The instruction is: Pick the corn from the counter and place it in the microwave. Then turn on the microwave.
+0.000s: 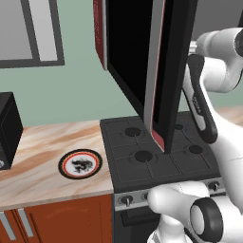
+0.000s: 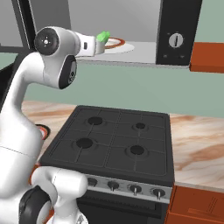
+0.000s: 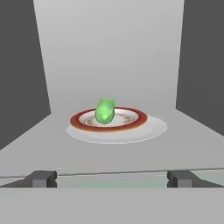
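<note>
1. My gripper (image 3: 112,178) is spread wide and holds nothing; its two tips stand at the mouth of the microwave (image 2: 131,26), apart from everything inside.
2. The corn (image 3: 105,110) lies on a red-rimmed plate (image 3: 135,122) on the pale turntable (image 3: 153,130) inside the cavity, so I judge the placing done. The door and the start are what remain.
3. The door (image 1: 142,61) hangs open, swung out over the stove (image 2: 113,140), with my forearm just beside its edge. If I pull back carelessly I could knock the door or snag my wrist on it.
4. The corn sits near the plate's middle and looks rounded. A bump to the microwave floor from my tips might roll it off the plate.
5. Closing calls for a push from the door's outer face. If I push off-centre or too hard, the door may bounce back and not latch.
6. The knob (image 2: 176,40) on the panel to the right of the cavity is small. With jaws this wide I could slip past it, or brush the panel without turning it.
7. From the base cameras my own arm hides much of the cavity, so I can't tell the clearance well.
8. The empty patterned plate (image 1: 80,164) on the counter (image 1: 42,161) poses no hazard.
</note>
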{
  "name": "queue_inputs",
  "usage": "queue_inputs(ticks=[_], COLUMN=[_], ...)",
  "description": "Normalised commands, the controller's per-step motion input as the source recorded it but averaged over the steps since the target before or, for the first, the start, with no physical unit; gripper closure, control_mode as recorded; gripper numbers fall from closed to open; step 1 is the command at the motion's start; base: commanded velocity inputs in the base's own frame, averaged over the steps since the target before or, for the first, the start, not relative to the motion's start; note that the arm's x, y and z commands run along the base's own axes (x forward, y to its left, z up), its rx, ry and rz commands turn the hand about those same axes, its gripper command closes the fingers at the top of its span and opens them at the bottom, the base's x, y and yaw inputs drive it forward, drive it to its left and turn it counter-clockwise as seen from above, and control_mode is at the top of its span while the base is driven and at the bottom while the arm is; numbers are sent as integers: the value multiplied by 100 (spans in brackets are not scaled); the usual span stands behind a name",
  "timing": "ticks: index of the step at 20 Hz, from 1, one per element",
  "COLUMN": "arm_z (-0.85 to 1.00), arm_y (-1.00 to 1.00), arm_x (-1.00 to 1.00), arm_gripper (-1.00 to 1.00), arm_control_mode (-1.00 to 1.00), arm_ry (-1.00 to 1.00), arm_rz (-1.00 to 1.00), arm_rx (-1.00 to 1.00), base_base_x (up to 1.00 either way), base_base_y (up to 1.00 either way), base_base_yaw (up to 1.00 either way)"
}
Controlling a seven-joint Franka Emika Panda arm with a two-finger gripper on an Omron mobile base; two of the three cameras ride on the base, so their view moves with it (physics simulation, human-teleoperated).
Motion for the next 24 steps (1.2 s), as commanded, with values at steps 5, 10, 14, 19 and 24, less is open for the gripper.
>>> queue_inputs(ticks=[5,10,14,19,24], arm_z=[1,2,2,0,0], arm_y=[0,0,0,0,0], arm_x=[-58,-59,-62,-59,-50], arm_gripper=[-100,-100,-100,-100,-100], arm_control_mode=[-100,-100,-100,-100,-100], arm_ry=[0,0,0,0,0], arm_rz=[0,0,0,0,0], arm_rx=[0,-1,0,-1,-1], base_base_x=[0,0,0,0,0], base_base_y=[0,0,0,0,0], base_base_yaw=[0,0,0,0,0])
